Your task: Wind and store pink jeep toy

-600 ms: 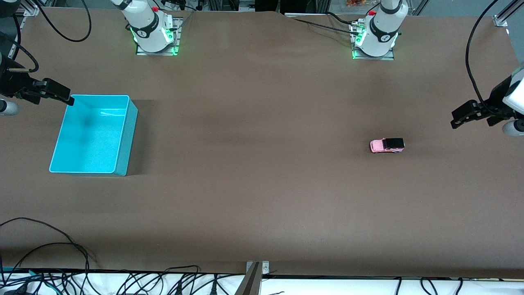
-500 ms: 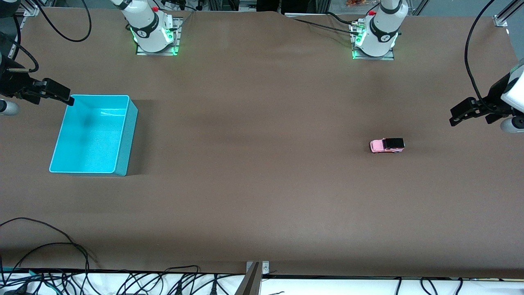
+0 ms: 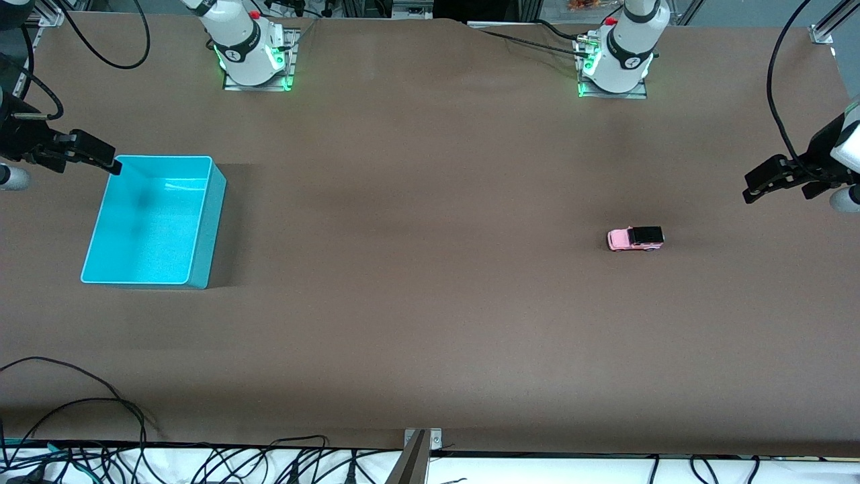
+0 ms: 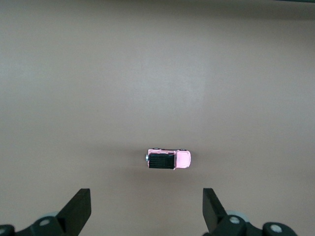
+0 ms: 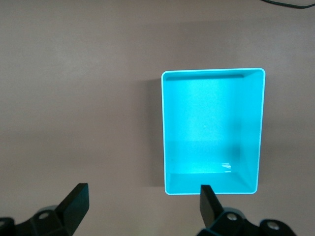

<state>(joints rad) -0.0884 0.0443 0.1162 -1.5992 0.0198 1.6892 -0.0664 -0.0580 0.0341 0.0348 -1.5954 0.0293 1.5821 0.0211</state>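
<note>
The pink jeep toy [image 3: 635,238] stands on its wheels on the brown table, toward the left arm's end; its black roof faces up. My left gripper [image 3: 756,185] hangs open in the air near that end of the table, apart from the jeep. In the left wrist view the jeep [image 4: 169,159] lies ahead of the open left gripper [image 4: 146,196], with bare table between the fingers. My right gripper [image 3: 111,163] hangs open over the corner of the cyan bin [image 3: 205,228]. The right wrist view shows the open right gripper [image 5: 142,196] beside the empty bin [image 5: 211,72].
Both arm bases [image 3: 252,54] [image 3: 615,64] stand along the table edge farthest from the front camera. Cables [image 3: 101,430] trail along the nearest edge. A small metal bracket [image 3: 422,440] sits at the middle of that edge.
The left gripper has shifted slightly in the air, rising a little and drifting toward its end of the table. The jeep, the bin and the right gripper have not moved.
</note>
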